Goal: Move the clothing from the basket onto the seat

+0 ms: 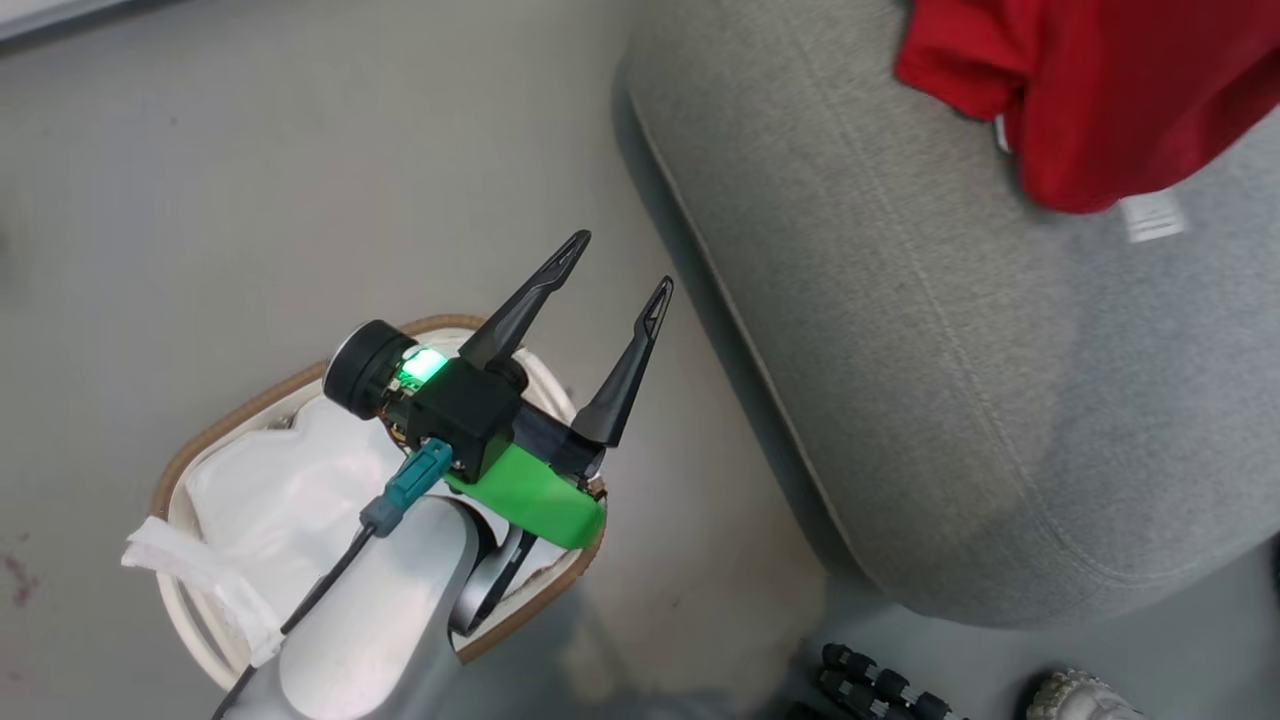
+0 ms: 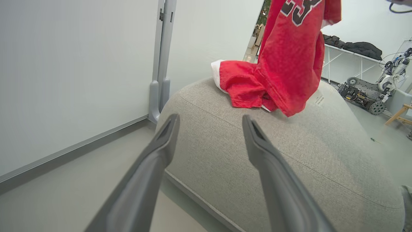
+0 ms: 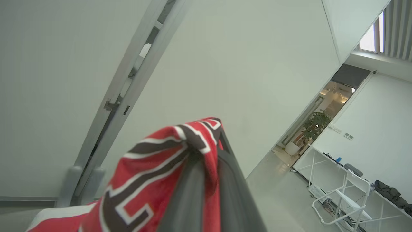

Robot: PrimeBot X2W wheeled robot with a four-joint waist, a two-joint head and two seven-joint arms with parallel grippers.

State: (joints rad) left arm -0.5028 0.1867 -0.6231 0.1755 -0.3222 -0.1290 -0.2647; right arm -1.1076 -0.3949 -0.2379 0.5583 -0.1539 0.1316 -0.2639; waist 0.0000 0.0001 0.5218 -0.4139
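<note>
Closest in the head view, lower left: pale forearm with a green-cased wrist, ending in the left gripper (image 1: 621,262), dark fingers spread wide, tips angled toward the upper right. Beneath that wrist, the basket (image 1: 445,322), brown woven rim and crumpled white liner (image 1: 290,480) showing, part of the interior hidden by the arm. Right half of that frame: the grey seat (image 1: 900,350) on the pale floor (image 1: 200,200), near the basket but apart from it. Upper right corner: red clothing (image 1: 1120,90) over the seat's far part, blurred, which piece impossible to tell. Left wrist view, lower centre: same spread fingers of the left gripper (image 2: 210,117), aimed at the seat (image 2: 257,154). Centre of that frame: red garment with white trim (image 2: 238,83) lying on the seat top. Beside it, the jersey (image 2: 289,58) hanging down from the top edge, black white-edged numerals partly cut off, lower hem down at the seat top, contact not clear, overlapping the lying garment. Right wrist view, bottom centre: right gripper (image 3: 207,145) pressed together on a fold of the jersey (image 3: 151,174), red with black and white-edged lettering, draped over the finger on the left of the frame, white wall (image 3: 241,64) behind.
</note>
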